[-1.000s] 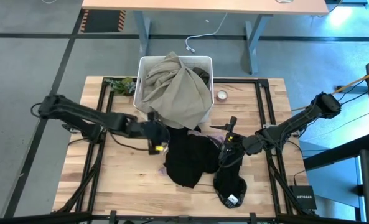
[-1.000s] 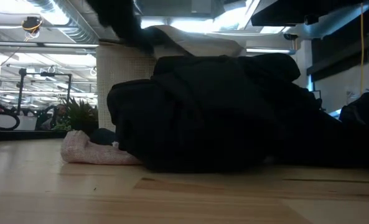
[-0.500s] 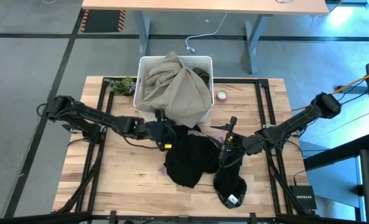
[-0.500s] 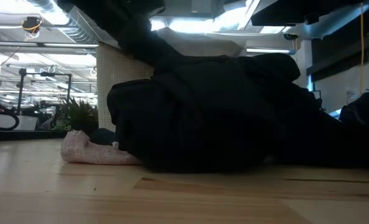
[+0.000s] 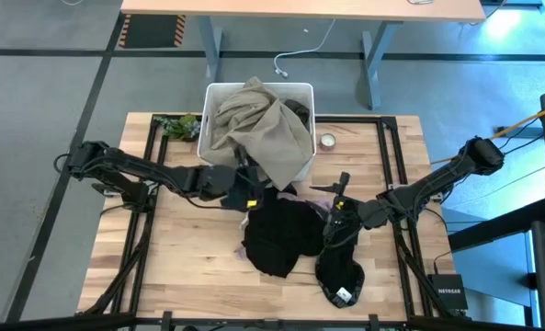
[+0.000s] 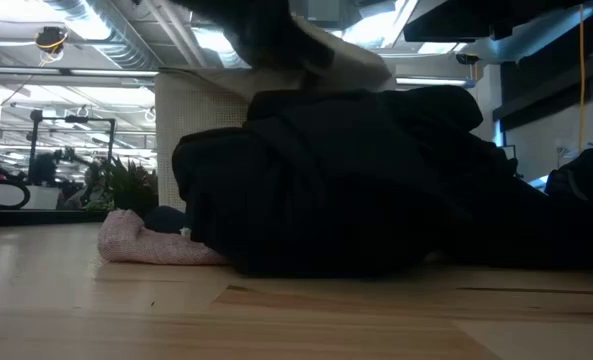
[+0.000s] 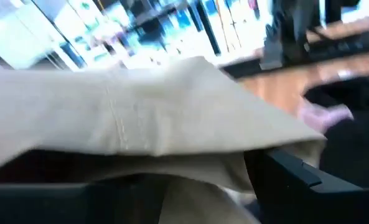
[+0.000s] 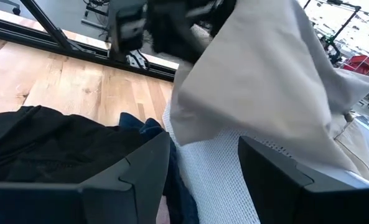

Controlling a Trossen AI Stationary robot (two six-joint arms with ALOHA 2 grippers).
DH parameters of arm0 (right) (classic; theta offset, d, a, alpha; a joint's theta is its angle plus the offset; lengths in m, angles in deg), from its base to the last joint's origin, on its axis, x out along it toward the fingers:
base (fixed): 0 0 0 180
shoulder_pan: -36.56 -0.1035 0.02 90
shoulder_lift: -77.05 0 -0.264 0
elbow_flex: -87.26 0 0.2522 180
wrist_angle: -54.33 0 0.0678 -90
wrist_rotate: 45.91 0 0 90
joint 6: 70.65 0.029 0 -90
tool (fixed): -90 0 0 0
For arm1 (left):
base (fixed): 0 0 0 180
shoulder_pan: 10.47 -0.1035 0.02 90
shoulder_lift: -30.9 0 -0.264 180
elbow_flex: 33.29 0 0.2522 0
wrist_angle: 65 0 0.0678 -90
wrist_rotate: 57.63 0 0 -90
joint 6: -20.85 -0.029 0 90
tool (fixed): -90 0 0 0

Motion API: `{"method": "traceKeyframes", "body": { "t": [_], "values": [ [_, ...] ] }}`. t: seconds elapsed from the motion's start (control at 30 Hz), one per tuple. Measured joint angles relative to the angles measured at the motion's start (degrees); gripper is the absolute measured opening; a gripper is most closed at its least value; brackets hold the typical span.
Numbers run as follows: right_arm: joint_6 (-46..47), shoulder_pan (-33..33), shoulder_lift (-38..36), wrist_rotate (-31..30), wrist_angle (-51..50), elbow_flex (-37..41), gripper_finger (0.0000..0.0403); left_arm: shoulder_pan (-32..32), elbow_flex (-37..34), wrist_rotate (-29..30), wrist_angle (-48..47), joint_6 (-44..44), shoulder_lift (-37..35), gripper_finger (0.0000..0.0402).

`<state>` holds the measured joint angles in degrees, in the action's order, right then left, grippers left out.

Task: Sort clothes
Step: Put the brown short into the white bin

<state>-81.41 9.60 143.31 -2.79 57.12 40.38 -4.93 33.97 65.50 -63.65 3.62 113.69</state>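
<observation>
A pale wooden worktop (image 5: pixel 189 267) sits in a workshop with grey floor, a desk beyond it and bright lights overhead. The left tool (image 5: pixel 245 187) is at the front edge of the white bin (image 5: pixel 213 94), right against the hanging hem of the beige garment (image 5: pixel 263 129); its wrist view is filled with that beige cloth lying between its fingers, but they are half open and not gripping the hem. The right tool (image 5: pixel 338 221) hovers just right of the black garment (image 5: pixel 281 234), fingers half open and empty, the bin's mesh wall showing between them.

Outward from there: the beige piece is heaped in the bin and spills over its front. The black one lies mid-worktop, a second dark garment (image 5: pixel 338 274) near the front edge, a pink one (image 6: pixel 151 242) and a small blue one (image 8: pixel 144 127) tucked at the bin's foot.

Sorting looks barely begun: most pieces remain loose on the worktop.
</observation>
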Motion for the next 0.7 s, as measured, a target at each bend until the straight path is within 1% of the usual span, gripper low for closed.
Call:
{"method": "traceKeyframes", "body": {
  "t": [0.1, 0.2, 0.3, 0.4, 0.5, 0.57, 0.63, 0.7],
  "values": [
    [0.00, 0.00, 0.00, 0.00, 0.02, 0.00, 0.0209, -0.60, 2.24, 4.43, 3.48, -4.62, 0.00, 0.0198],
    [0.00, 0.00, 0.00, 0.02, 0.00, 0.00, 0.0209, -3.16, 4.15, 8.35, 5.08, -8.53, -0.07, 0.0198],
    [0.02, 0.00, 0.00, 0.04, 0.00, 0.00, 0.0209, -6.91, 4.47, 10.66, 4.26, -7.70, -0.07, 0.0198],
    [0.02, 0.00, 0.00, 0.06, 0.00, 0.00, 0.0209, -10.14, 4.47, 11.08, -0.31, -3.79, -0.07, 0.0198],
    [0.02, 0.00, 0.00, 0.81, -0.15, 0.00, 0.0209, -11.42, 4.45, 10.06, -3.89, -0.20, -0.05, 0.0198],
    [0.01, 0.00, 0.01, 1.49, -0.16, 0.00, 0.0209, -10.74, 4.45, 6.96, -4.13, 1.33, -0.89, 0.0198],
    [0.00, 0.00, 0.00, 1.46, -0.17, 0.00, 0.0209, -9.15, 4.45, 2.47, -3.16, 2.09, -2.15, 0.0198],
    [0.00, 0.00, 0.00, 1.46, -0.20, 0.00, 0.0209, -6.94, 4.45, -0.38, -2.97, 1.63, -3.34, 0.0198]
  ]
}}
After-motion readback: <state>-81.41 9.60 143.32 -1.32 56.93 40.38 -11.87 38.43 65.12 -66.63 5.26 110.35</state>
